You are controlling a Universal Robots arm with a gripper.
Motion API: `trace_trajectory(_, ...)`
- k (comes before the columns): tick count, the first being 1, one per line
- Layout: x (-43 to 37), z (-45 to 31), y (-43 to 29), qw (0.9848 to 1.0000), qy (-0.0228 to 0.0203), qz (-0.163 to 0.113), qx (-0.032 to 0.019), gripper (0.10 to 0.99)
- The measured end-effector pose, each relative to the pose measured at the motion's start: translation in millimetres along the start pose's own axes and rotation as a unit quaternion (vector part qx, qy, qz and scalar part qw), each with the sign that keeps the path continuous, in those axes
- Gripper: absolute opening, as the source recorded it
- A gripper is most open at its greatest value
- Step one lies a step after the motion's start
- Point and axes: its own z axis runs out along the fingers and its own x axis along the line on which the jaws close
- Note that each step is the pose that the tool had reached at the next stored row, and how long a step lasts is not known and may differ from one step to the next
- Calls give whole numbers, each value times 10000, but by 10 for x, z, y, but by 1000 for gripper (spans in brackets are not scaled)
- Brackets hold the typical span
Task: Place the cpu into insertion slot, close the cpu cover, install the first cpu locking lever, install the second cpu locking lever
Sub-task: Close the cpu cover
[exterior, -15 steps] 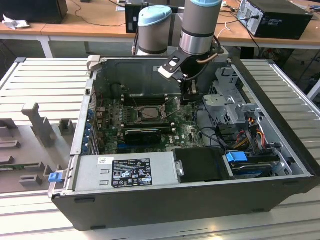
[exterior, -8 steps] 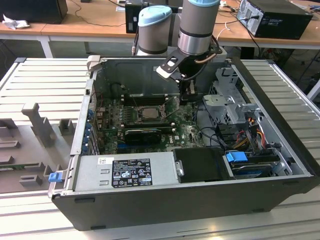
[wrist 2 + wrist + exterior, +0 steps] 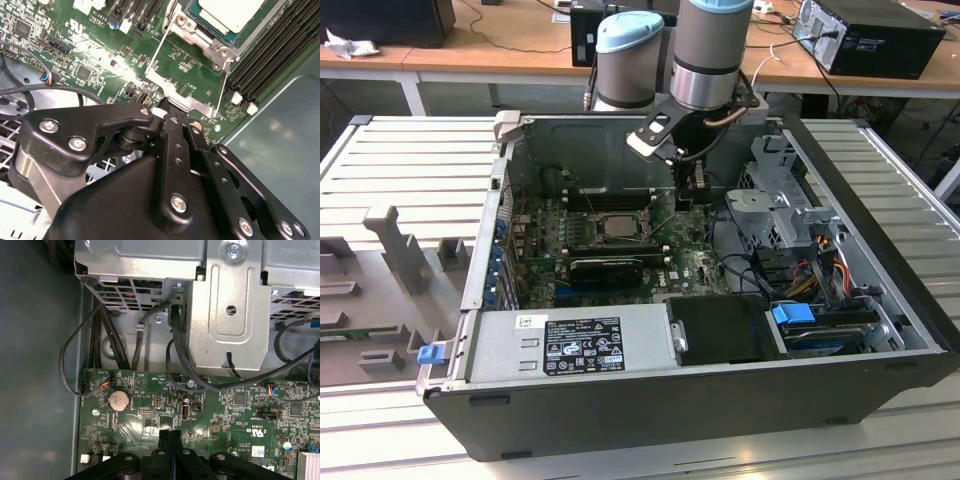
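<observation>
The cpu [image 3: 227, 12] top is pale, matt metal. The cover [image 3: 195, 104] is bare silvery sheet metal with a dull shine. The hand [image 3: 167, 112] is matt black, its screws [image 3: 178, 202] bright steel. The board [image 3: 150, 405] is glossy green, the cage [image 3: 232, 325] dull grey sheet metal.

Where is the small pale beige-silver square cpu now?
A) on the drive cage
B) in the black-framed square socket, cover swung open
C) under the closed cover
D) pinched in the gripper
B: in the second wrist view the cpu lies bare in the insertion slot, with the thin silvery cpu cover frame swung off it, green board showing through its cutout.
</observation>
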Motion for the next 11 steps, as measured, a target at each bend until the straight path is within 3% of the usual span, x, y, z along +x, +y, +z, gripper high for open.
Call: trace_trajectory(11,3,-1,-67,10000,0,0,0,106)
